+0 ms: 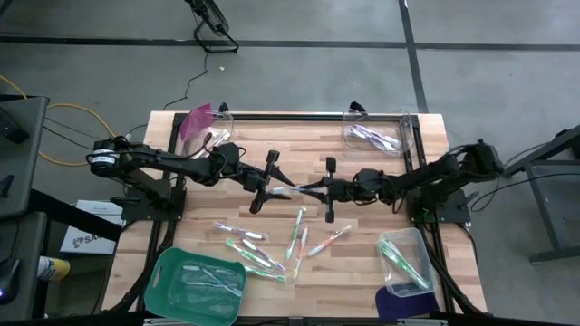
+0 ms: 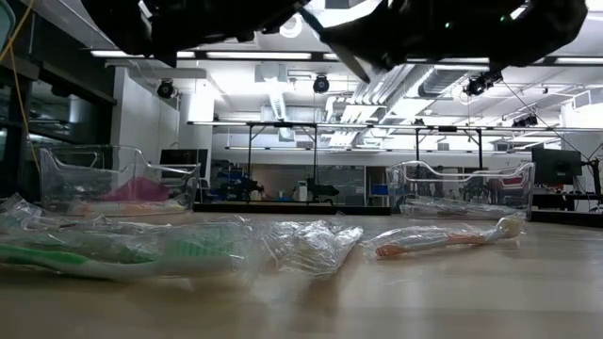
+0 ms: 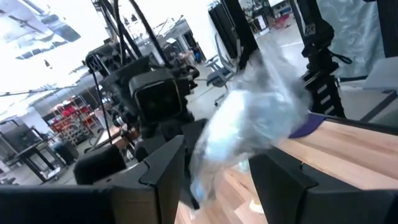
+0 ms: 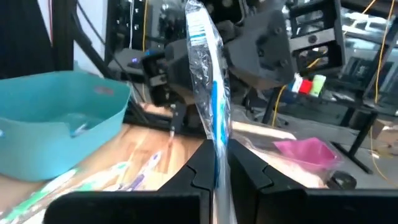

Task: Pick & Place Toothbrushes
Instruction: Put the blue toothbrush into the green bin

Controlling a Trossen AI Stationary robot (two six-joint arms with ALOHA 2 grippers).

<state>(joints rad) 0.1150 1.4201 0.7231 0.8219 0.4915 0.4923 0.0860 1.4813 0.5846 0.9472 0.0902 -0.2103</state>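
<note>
Right tool (image 1: 313, 190) meets left tool (image 1: 272, 186) mid-surface from above, a wrapped toothbrush (image 1: 288, 191) bridging them, probably for handover. Right wrist: my fingers pinch its blue handle (image 4: 214, 109) upright. Left wrist: fingers (image 3: 165, 171) spread around the wrapper.

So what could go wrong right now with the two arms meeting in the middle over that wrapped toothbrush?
The right tool pinches a wrapped blue toothbrush by its lower end only; the slick wrapper could slip out. The left tool stands open around the same toothbrush; shutting off-centre might catch only the film. Both tools sit very close in the high view, so they could bump, and a drop would land among the loose toothbrushes below.
</note>
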